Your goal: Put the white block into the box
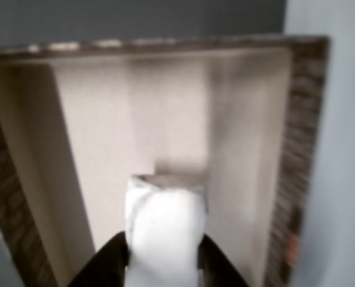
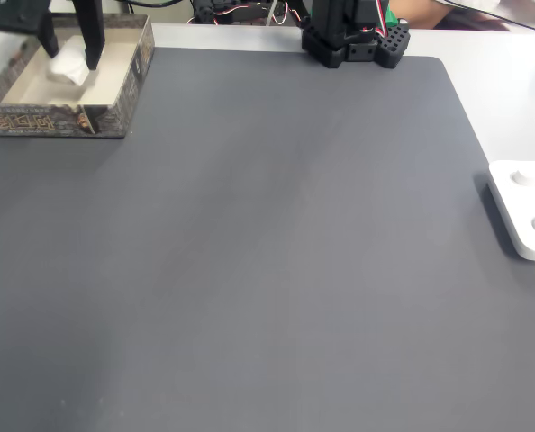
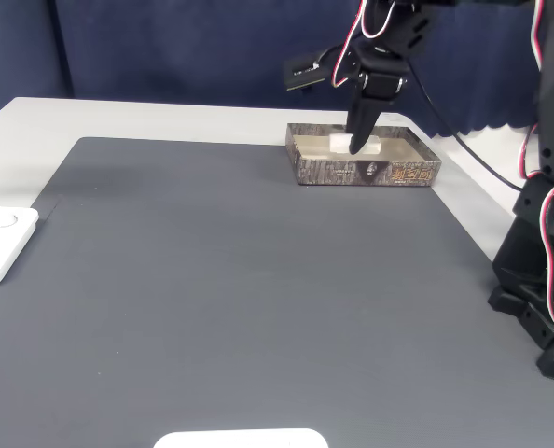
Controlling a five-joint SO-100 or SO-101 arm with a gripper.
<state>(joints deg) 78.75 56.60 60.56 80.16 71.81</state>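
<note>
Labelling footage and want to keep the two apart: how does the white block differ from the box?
The white block is a plain white bar; the box has a cream inside and a speckled grey-brown rim. The block is far smaller, sitting within the box's walls. The block is between the fingers of the gripper; the box rests on the dark mat. Both have a rectangular outline.

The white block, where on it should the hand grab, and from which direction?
Best across its two long flat sides, from above, judging by how the hand holds the white block now: fingers flank the narrow bar over the box, leaving its end free.
</note>
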